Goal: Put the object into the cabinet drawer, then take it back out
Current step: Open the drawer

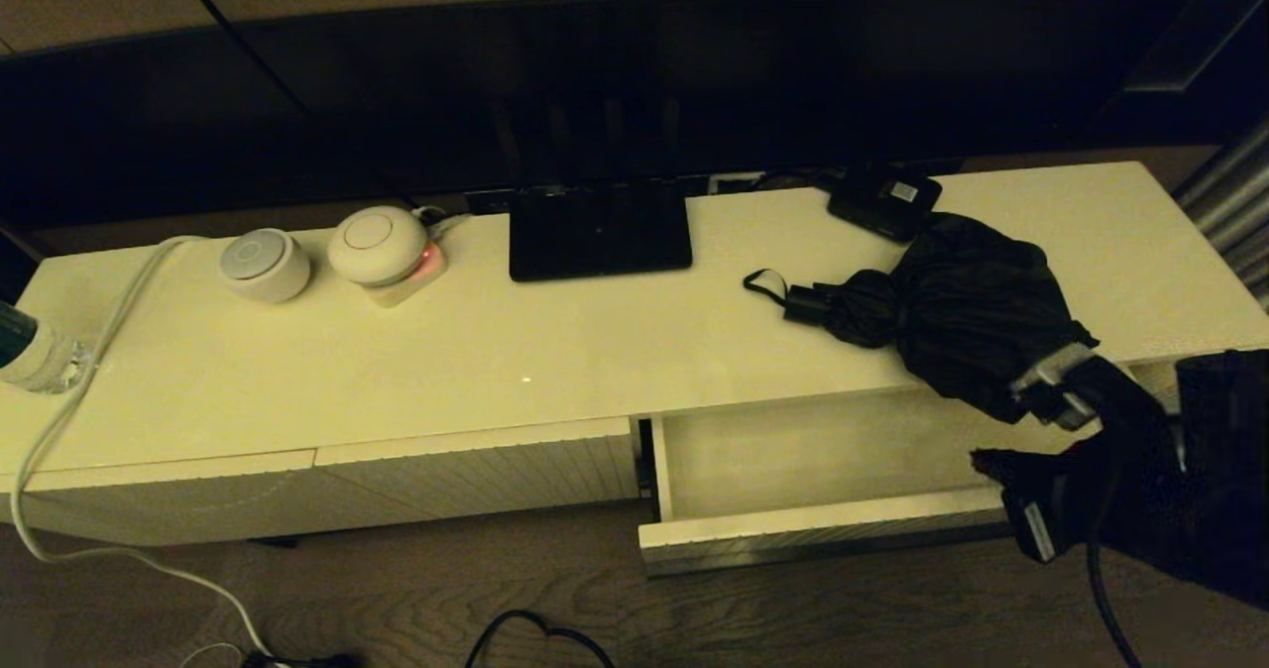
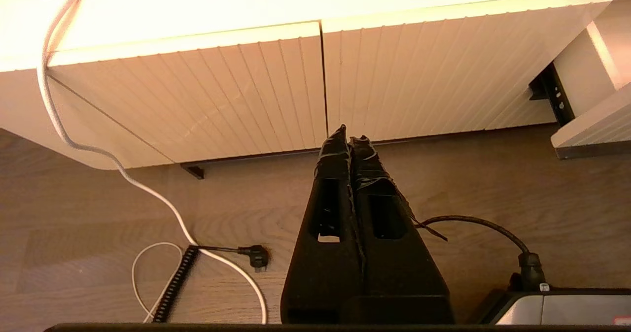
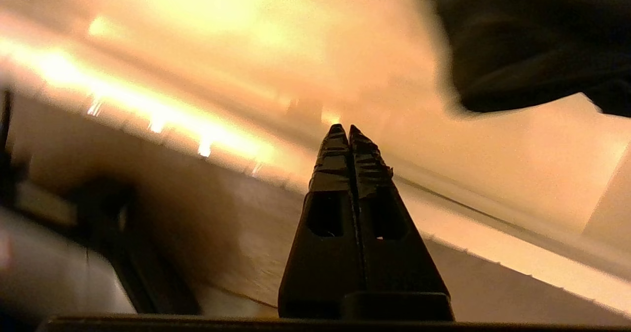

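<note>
The black folding umbrella (image 1: 952, 311) lies on the cabinet top at the right, its handle and wrist loop (image 1: 768, 286) pointing left and its baggy fabric hanging over the front edge. Below it the cream drawer (image 1: 823, 531) stands pulled out, its pale interior bare. My right gripper (image 1: 983, 465) is shut and holds nothing, hovering at the right end of the drawer, just under the fabric. The right wrist view shows the shut gripper (image 3: 347, 129) before the pale drawer, with the dark umbrella (image 3: 532, 41) above. My left gripper (image 2: 349, 132) is shut, low before the closed ribbed fronts (image 2: 236, 90).
A small black box with a white label (image 1: 885, 199) sits behind the umbrella. A dark screen base (image 1: 599, 227), two round white devices (image 1: 264, 264) (image 1: 378, 243) and a bottle (image 1: 30, 351) stand on the top. A white cable (image 1: 59, 420) drops to the wooden floor.
</note>
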Motion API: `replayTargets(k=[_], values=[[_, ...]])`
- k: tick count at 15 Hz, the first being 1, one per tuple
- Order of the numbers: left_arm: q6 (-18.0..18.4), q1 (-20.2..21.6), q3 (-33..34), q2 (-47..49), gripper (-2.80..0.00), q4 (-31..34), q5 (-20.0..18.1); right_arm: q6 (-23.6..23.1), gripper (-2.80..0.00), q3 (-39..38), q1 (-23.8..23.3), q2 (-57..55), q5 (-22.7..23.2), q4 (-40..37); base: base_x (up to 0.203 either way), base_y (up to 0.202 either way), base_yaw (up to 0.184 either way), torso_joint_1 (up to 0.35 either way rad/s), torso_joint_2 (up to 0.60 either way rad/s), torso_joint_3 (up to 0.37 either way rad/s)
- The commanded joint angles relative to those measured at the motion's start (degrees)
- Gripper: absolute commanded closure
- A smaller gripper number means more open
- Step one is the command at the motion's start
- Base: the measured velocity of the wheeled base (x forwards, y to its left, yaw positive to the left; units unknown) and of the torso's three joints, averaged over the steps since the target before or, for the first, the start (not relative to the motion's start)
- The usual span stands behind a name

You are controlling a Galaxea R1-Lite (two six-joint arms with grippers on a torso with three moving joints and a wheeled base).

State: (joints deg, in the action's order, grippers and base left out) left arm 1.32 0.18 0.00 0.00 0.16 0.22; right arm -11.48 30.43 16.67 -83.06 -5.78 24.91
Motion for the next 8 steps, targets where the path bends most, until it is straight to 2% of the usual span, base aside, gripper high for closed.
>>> replayTargets(k=[1,6,8], values=[[0.0,-0.01,0.18,0.0,0.0,0.02,0.04,6.27,0.0,3.9,0.57,-6.87,-2.48,0.07,0.0,0.0,0.0,0.0,0.0,0.0],[0.0,-0.01,0.18,0.0,0.0,0.02,0.04,12.06,0.0,10.48,0.64,-13.79,-5.54,-1.18,0.0,0.0,0.0,0.0,0.0,0.0],[0.0,-0.01,0.18,0.0,0.0,0.02,0.04,12.82,0.0,12.93,0.63,-15.14,-5.73,-3.39,0.0,0.0,0.0,0.0,0.0,0.0]])
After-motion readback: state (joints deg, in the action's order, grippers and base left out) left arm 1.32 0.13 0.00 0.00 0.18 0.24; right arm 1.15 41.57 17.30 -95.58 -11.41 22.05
